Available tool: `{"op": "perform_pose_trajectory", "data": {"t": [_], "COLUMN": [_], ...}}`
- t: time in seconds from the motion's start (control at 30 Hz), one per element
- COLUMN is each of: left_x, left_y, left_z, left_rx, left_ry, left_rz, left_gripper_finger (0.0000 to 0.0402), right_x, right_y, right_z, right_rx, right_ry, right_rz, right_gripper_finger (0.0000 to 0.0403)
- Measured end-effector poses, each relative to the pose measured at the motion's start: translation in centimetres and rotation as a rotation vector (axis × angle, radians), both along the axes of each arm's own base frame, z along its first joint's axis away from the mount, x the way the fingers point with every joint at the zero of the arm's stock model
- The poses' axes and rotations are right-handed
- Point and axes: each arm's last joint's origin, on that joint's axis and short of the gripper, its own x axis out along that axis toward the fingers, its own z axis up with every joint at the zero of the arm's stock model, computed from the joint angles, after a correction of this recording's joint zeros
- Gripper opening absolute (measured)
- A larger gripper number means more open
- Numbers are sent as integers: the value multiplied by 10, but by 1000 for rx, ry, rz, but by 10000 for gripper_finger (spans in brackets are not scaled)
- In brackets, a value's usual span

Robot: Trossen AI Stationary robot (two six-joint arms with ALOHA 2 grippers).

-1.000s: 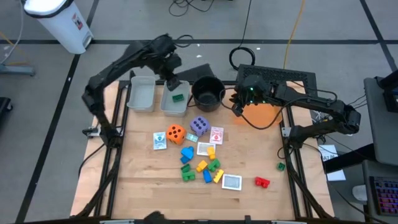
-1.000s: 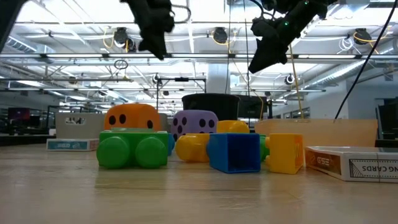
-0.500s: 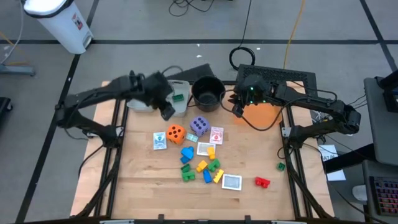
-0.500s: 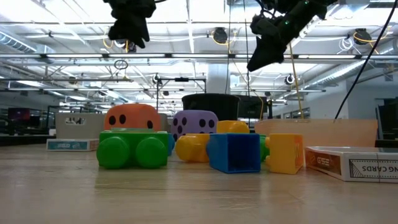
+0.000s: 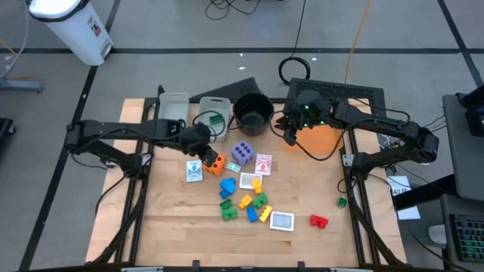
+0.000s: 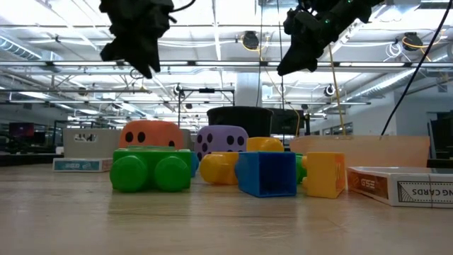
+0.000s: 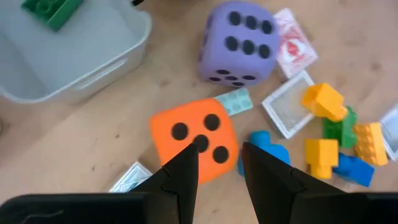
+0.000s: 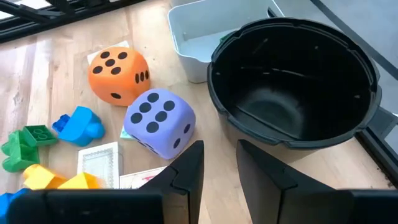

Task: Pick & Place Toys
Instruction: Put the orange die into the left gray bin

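My left gripper hovers open and empty just above the orange die, which rests on the table by its bottom face. The purple die sits beside it on the right. A green block lies in the right grey bin. Picture cards and a cluster of blue, yellow and green blocks lie toward the near edge. A red block and a small green block lie at the near right. My right gripper hangs open and empty in the air, right of the black pot.
Two grey bins stand side by side at the far left, with the black pot to their right. An orange round thing lies under the right arm. Bare wood shows along the near edge and the left side.
My left gripper has swung from above the right grey bin toward the table's near edge and has come down over the orange die. The green block stays in the bin.
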Motion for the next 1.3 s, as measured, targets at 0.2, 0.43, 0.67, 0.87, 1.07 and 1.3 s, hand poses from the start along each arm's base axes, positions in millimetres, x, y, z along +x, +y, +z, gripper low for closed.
{"op": "perform_pose_trajectory", "data": {"t": [0.2,0.43,0.67,0.87,1.07,1.3], "left_x": [-3,-5,-8,-14,-13,-11], "left_y": [4,8,15,18,19,26], "left_z": [-10,-15,-24,-40,-64,-73], "left_rx": [-32,-75,-147,-187,-268,-233], "left_ry": [23,40,60,105,43,-20], "left_rz": [57,54,91,117,84,94], "left_gripper_finger": [130,142,221,289,342,372], "right_x": [0,0,0,0,0,0], "right_y": [0,0,0,0,0,0], "right_z": [0,0,0,0,0,0], "right_rx": [0,0,0,1,1,1], "right_ry": [0,0,0,0,0,0], "right_rz": [0,0,0,0,0,0], "right_gripper_finger": [101,119,126,126,126,126]}}
